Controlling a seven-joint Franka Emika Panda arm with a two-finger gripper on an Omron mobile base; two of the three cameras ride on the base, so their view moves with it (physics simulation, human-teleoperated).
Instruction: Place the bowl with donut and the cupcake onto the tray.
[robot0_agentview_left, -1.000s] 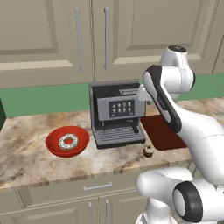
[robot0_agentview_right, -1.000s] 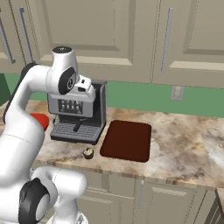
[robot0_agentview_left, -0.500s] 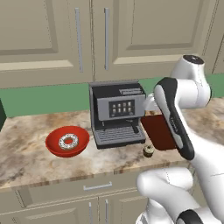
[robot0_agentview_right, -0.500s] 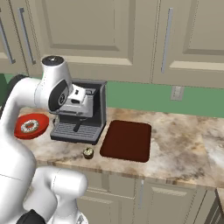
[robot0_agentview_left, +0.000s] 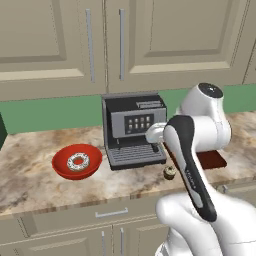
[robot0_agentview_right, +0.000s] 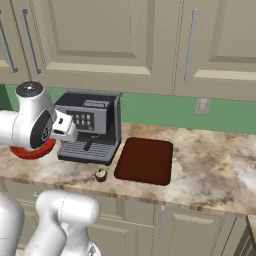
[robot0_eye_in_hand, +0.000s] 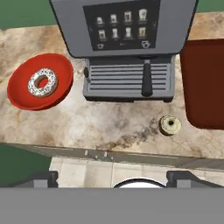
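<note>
Hand view: donut (robot0_eye_in_hand: 42, 82) sits in bowl (robot0_eye_in_hand: 26, 94), cupcake (robot0_eye_in_hand: 169, 125) beside tray (robot0_eye_in_hand: 205, 78).

Counter (robot0_eye_in_hand: 109, 127): bowl (robot0_eye_in_hand: 26, 94) with donut (robot0_eye_in_hand: 42, 82) far left, coffee machine (robot0_eye_in_hand: 124, 43) centre, cupcake (robot0_eye_in_hand: 169, 125) lower right, tray (robot0_eye_in_hand: 204, 83) right edge.

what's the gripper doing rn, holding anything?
Gripper: open, holding nothing, up above the counter in front of the coffee machine.

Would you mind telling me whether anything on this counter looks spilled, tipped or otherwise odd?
Nothing stands out: the donut lies flat in the bowl, the cupcake stands upright beside the tray, with no spill.
</note>
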